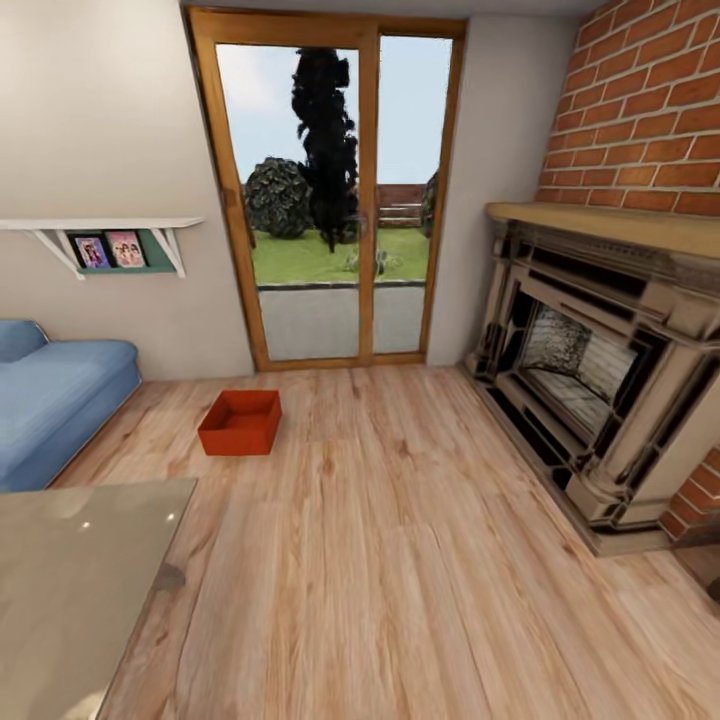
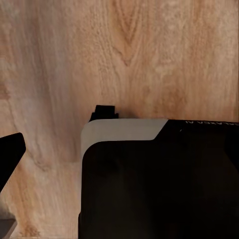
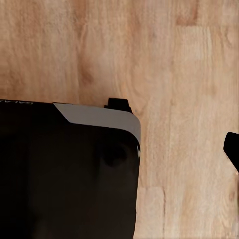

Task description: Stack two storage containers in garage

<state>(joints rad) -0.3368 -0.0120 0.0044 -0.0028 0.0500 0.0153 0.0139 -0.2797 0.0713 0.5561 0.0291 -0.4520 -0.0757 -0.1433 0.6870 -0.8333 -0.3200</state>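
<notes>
One orange-red container [image 1: 240, 423] sits open-topped on the wood-plank floor [image 1: 400, 560], out ahead and a little to the left, in front of the glass door [image 1: 335, 195]. It stands alone, well apart from everything, with the blue sofa [image 1: 55, 400] off to its left and the brick fireplace [image 1: 600, 400] far across on the right. Nearer the camera, at lower left, there's the corner of the glass table [image 1: 80, 590]. Up on the wall, a white shelf [image 1: 100, 228] carries two small pictures [image 1: 108, 250]; whatever is on them is too small to read.

Down at the wrists it's a different scene: the left wrist view looks straight at the planks, with the robot's black base [image 2: 159, 184] and its pale grey corner trim. There's faint lettering along the base edge, too dim to read. The right wrist view gives the mirror of that, black base [image 3: 64, 174] over wood.

As for the grippers, black fingertips are seen at the view edges, spread wide open.
</notes>
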